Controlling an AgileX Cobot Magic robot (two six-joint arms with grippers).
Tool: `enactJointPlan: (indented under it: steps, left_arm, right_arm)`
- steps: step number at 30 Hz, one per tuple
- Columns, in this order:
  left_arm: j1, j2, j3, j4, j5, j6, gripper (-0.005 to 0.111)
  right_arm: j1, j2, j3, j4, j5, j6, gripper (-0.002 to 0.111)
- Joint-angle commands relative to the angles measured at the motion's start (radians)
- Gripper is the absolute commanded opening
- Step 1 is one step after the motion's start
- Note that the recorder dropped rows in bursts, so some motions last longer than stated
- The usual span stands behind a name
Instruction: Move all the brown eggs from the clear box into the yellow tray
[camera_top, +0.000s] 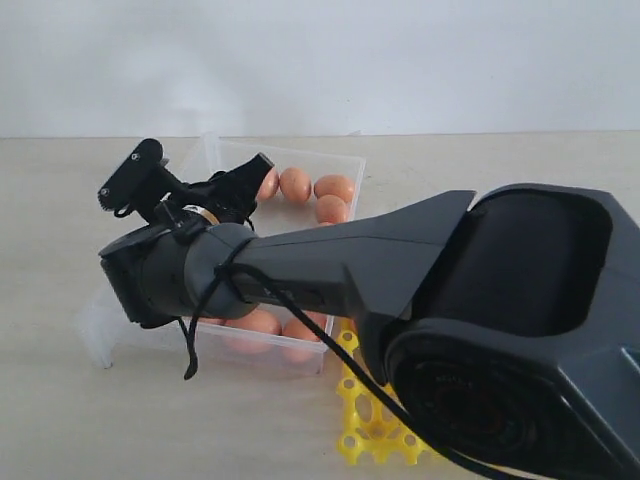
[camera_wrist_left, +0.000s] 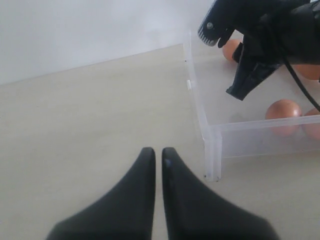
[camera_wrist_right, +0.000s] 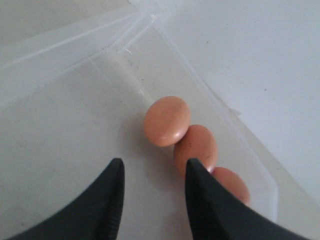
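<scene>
Lying on the table (camera_top: 520, 165), the box (camera_top: 310, 152) holds all eggs in view: three eggs (camera_top: 295, 185) along its far wall, two along its right wall and two by its near wall. The tray (camera_top: 360, 448) sits just beside the box's near right corner, largely hidden by the right arm (camera_top: 400, 260); its contents cannot be determined. All eggs rest on their sides. One far egg has its long axis along the wall, while its neighbour points toward the wall. The right gripper (camera_wrist_right: 154, 167) hangs inside the box, jaws parted and empty, near a row of three eggs. The left gripper (camera_wrist_left: 156, 152) is clenched on nothing, over the table outside a box corner. The table is pale wood-grain; the wall (camera_top: 400, 60) is white.
</scene>
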Motion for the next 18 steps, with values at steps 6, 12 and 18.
enactJointPlan:
  steps: [6,12,18]
  left_arm:
    - [0.004,-0.004,0.004,0.0,-0.004,-0.011,0.004]
    - [0.004,-0.004,0.004,0.0,-0.004,-0.011,0.004]
    - [0.004,-0.004,0.004,0.0,-0.004,-0.011,0.004]
  right_arm:
    - [0.057,-0.014,-0.004,0.0,-0.244,-0.085,0.034]
    - [0.075,-0.014,-0.004,0.0,-0.228,-0.085,0.034]
    - [0.04,-0.014,-0.004,0.0,-0.27,-0.085,0.034]
